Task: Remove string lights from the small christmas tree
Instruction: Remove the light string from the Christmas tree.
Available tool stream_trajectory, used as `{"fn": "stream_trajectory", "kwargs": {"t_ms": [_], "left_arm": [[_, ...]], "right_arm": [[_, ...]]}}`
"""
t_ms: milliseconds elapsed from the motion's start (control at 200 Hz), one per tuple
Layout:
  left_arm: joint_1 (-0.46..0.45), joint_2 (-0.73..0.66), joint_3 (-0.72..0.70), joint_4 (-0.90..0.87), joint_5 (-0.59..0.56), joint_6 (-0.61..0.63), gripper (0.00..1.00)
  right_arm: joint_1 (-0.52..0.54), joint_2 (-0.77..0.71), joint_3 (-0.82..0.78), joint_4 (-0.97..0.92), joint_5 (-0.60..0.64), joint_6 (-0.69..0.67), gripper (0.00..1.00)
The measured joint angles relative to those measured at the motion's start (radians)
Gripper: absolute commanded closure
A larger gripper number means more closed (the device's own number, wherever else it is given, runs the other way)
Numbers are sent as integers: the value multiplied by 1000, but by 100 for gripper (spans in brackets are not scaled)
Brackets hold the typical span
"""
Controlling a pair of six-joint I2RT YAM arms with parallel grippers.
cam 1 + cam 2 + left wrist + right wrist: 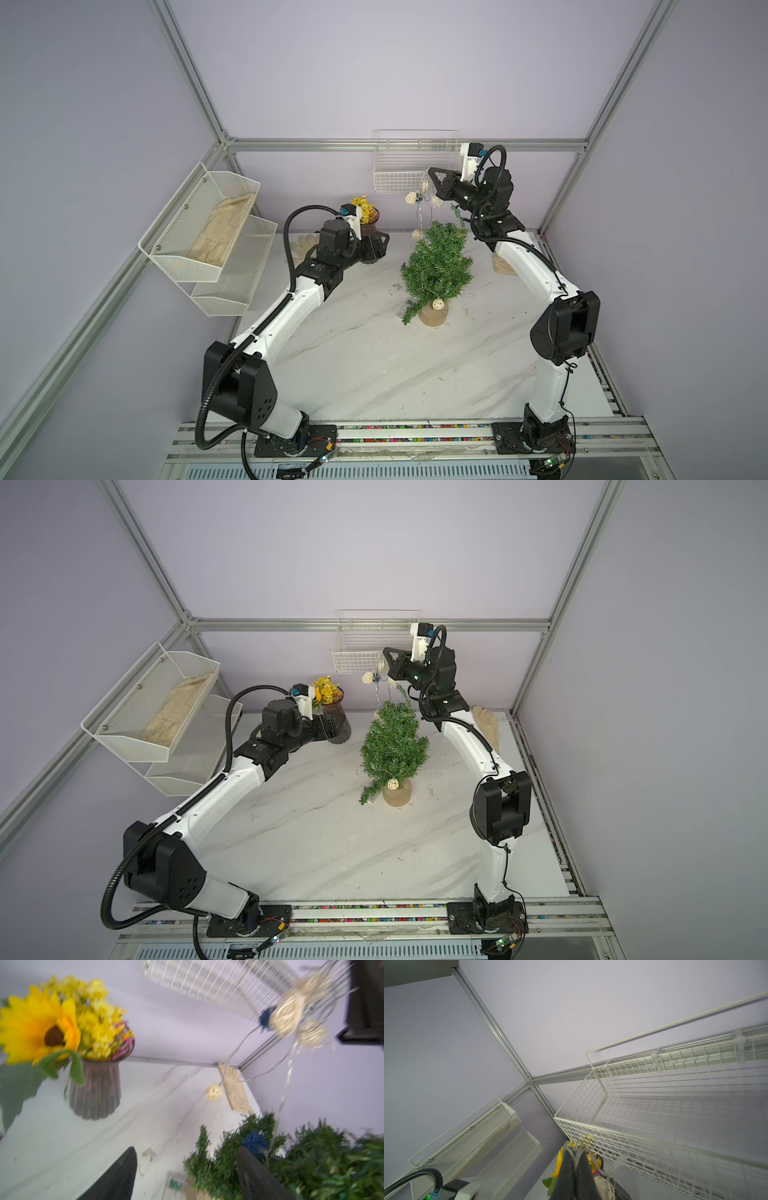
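Observation:
The small christmas tree (436, 266) (392, 746) stands leaning on its round wooden base (433, 318) in mid-table. My right gripper (432, 172) (575, 1150) is raised above the tree's top and is shut on the silvery wire of the string lights (419, 199). Cream balls (287, 1014) and a blue ball (266, 1019) dangle below it. Wire runs down into the branches, where another blue ball (254, 1142) sits, and a cream ball (438, 304) hangs by the base. My left gripper (384, 241) (187, 1167) is open left of the tree, clear of the foliage, holding nothing.
A dark vase of yellow flowers (368, 216) (95, 1093) stands just behind the left gripper. A white wire basket (415, 166) (675, 1105) hangs on the back wall beside the right gripper. Mesh shelves (208, 232) on the left wall hold a glove. Another glove (486, 725) lies at the back right.

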Motion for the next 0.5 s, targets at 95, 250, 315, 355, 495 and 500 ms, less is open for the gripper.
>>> {"fn": "stream_trajectory", "kwargs": {"t_ms": [95,250,315,355,495,500], "left_arm": [[4,49,84,59,69,40,20],[5,111,171,182,167,103,20],[5,148,218,210,196,129,20],[5,180,261,215,212,146,20],[6,307,417,219,269,189,19],[6,313,424,219,272,191,19]], "right_arm": [[0,35,50,-8,-35,5,100],[-5,69,98,-29,-77,4,100],[-7,77,113,-42,-89,4,100],[-8,83,124,-45,-97,4,100],[-8,99,152,-50,-128,4,100],[-8,99,152,-50,-128,4,100]]}}
